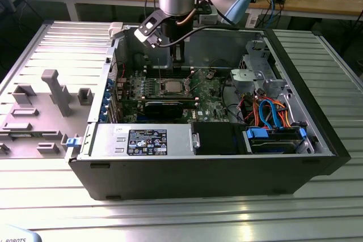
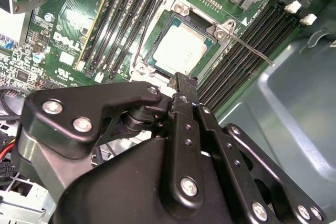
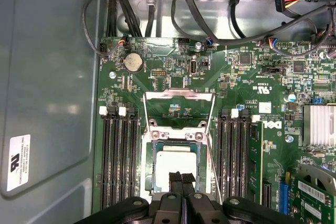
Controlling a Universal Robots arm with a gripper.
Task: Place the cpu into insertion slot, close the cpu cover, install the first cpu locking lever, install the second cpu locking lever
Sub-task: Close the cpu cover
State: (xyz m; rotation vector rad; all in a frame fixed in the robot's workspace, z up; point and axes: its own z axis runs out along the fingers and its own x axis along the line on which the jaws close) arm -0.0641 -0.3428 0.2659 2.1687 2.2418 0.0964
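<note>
Presently my gripper point(image 3: 181, 178) hangs low inside the open case point(image 1: 215, 174), over the motherboard point(image 3: 236, 77). Dial convention: a clock face is laid flat on the slot point(image 3: 147, 171), with 12 o'clock at the hinge of the cover point(image 3: 181, 95).

The cpu point(image 3: 172, 162) lies flat in the slot, silver top up, so I judge the first step done. The cover is swung open at 12 o'clock, with green board showing through its square window. Its hinge line runs from 3 to 9. Whether it stands upright or leans back I cannot tell.

My fingertips are drawn narrow, all but meeting, with nothing seen between them. They sit over the half of the cpu nearest 6 o'clock, so the cover lies straight across the chip from me, toward 12. Whether the tips touch the chip I cannot tell.

Memory slots point(image 3: 118, 156) flank the slot at 3 and 9, their long axes running 12 to 6. In the second wrist view one lever point(image 2: 252, 49), a thin rod, juts free from a slot corner out over the memory slots. I read it as unlatched and the cover as not yet closed.
</note>
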